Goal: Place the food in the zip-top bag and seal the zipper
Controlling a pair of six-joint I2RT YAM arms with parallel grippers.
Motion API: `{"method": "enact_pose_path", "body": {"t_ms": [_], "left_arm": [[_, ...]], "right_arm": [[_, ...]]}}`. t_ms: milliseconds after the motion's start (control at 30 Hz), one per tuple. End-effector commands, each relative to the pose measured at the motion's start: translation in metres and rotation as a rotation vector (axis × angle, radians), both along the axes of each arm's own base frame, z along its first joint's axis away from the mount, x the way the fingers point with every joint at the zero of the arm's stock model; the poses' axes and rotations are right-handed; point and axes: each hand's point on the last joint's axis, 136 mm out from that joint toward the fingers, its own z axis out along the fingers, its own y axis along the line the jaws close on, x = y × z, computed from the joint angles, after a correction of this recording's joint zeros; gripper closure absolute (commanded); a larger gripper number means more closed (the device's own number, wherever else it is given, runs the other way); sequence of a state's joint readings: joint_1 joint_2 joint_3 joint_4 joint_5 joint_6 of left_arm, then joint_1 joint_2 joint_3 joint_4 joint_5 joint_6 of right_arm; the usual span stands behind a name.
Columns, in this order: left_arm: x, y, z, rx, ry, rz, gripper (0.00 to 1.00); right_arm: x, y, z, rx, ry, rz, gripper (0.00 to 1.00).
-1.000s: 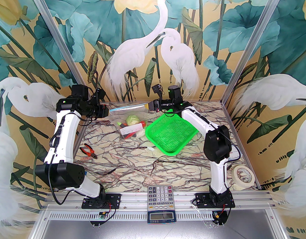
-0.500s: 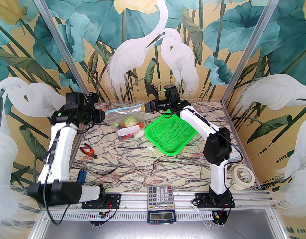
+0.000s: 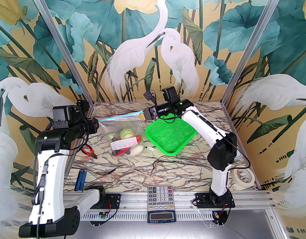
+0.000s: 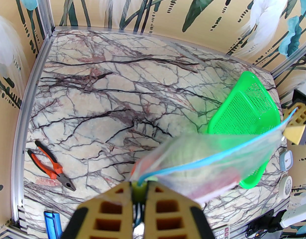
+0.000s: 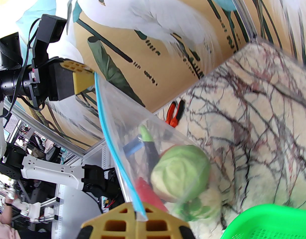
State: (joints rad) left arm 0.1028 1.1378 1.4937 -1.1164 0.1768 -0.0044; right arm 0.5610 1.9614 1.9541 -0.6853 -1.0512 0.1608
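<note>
One clear bag (image 3: 129,124) of toy vegetables, stretched by its top corners.
Both pairs of jaws are pinched together on the bag. The left gripper (image 3: 97,123) clamps the left end of the blue zipper strip (image 3: 120,116) and the right gripper (image 3: 142,116) clamps the right end, so the strip runs taut above the far middle of the table (image 3: 167,168). The food has slumped to the bottom of the bag. A green cabbage (image 3: 126,133) sits on top, with a red piece (image 3: 138,138) and a pale bulb (image 3: 137,149) lower, partly behind the white label (image 3: 125,143). I cannot tell whether the strip is pressed shut along its length. Just right of the bag a green mesh basket (image 3: 171,136) lies tilted under the right arm. Orange pliers (image 3: 89,152) lie to the near left.
</note>
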Motion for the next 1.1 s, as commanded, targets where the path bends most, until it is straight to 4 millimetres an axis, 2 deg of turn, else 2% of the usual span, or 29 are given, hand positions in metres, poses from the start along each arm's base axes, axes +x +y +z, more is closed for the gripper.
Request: {"method": "enact_pose_path", "body": {"t_ms": [0,133,233,333,433,467,500,567,633,667,767,867,967,1067], "left_arm": [[0.058,0.038,-0.031,0.077,0.030,0.099,1.00],[0.139,0.043,-0.068,0.032,0.059,0.076,1.00],[0.188,0.041,-0.095,-0.024,0.099,0.051,1.00],[0.227,0.040,-0.120,-0.068,0.131,0.042,1.00],[0.255,0.037,-0.137,-0.112,0.147,0.032,1.00],[0.262,0.036,-0.144,-0.120,0.155,0.028,1.00],[0.270,0.034,-0.149,-0.126,0.156,0.023,1.00],[0.282,0.028,-0.155,-0.141,0.148,0.002,0.99],[0.293,0.022,-0.161,-0.162,0.134,-0.022,0.96],[0.296,0.020,-0.165,-0.170,0.132,-0.026,0.95],[0.303,0.015,-0.176,-0.198,0.130,-0.035,0.92],[0.305,0.010,-0.186,-0.224,0.143,-0.045,0.87],[0.307,0.003,-0.189,-0.249,0.134,-0.065,0.82],[0.312,-0.003,-0.171,-0.290,0.064,-0.079,0.73]], "right_arm": [[0.037,-0.004,-0.026,-0.058,0.078,-0.077,1.00],[0.105,0.001,-0.064,-0.094,0.115,-0.217,1.00],[0.146,0.006,-0.077,-0.074,0.061,-0.285,1.00],[0.177,0.008,-0.081,-0.055,0.025,-0.347,0.99],[0.199,0.003,-0.087,-0.044,0.023,-0.420,0.90],[0.204,0.001,-0.088,-0.043,0.026,-0.441,0.83],[0.209,-0.002,-0.089,-0.044,0.031,-0.468,0.67],[0.211,-0.005,-0.084,-0.036,0.025,-0.487,0.59],[0.212,-0.008,-0.074,-0.027,0.004,-0.508,0.44],[0.211,-0.009,-0.066,-0.018,-0.016,-0.514,0.40],[0.208,-0.019,-0.035,0.015,-0.091,-0.557,0.35],[0.203,-0.036,-0.005,0.015,-0.153,-0.639,0.34],[0.199,-0.067,0.018,-0.042,-0.216,-0.783,0.33],[0.187,-0.111,0.027,-0.166,-0.250,-0.958,0.29]]}}
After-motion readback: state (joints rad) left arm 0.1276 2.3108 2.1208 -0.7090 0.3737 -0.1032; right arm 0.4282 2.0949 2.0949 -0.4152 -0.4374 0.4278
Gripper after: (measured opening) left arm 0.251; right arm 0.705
